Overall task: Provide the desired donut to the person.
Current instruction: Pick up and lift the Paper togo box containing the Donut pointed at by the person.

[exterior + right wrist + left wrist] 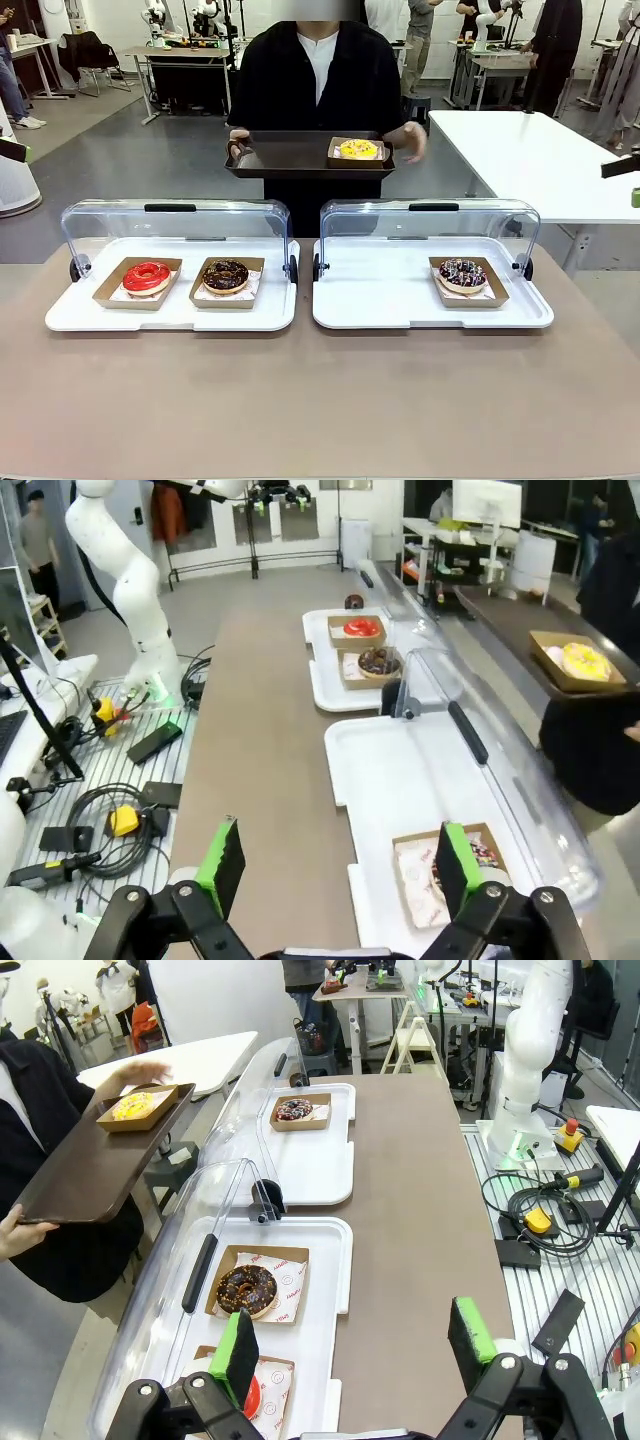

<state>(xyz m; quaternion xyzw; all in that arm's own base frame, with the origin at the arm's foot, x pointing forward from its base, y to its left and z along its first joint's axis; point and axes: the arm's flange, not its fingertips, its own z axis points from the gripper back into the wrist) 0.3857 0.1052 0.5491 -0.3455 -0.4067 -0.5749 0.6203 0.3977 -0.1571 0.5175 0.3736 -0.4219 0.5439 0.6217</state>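
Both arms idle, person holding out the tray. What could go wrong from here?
The red donut and chocolate donut sit side by side, so open jaws reaching for one may nudge the other. The raised clear lids stand between the donuts and the dark tray; a carried donut could clip them. That tray is hand-held and may dip.

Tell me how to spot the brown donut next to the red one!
On the table, look at the left white tray. Two donuts sit there side by side; the brown donut is the one nearer the table's middle. Its neighbour, the red donut, is bright red; this one is dark chocolate.
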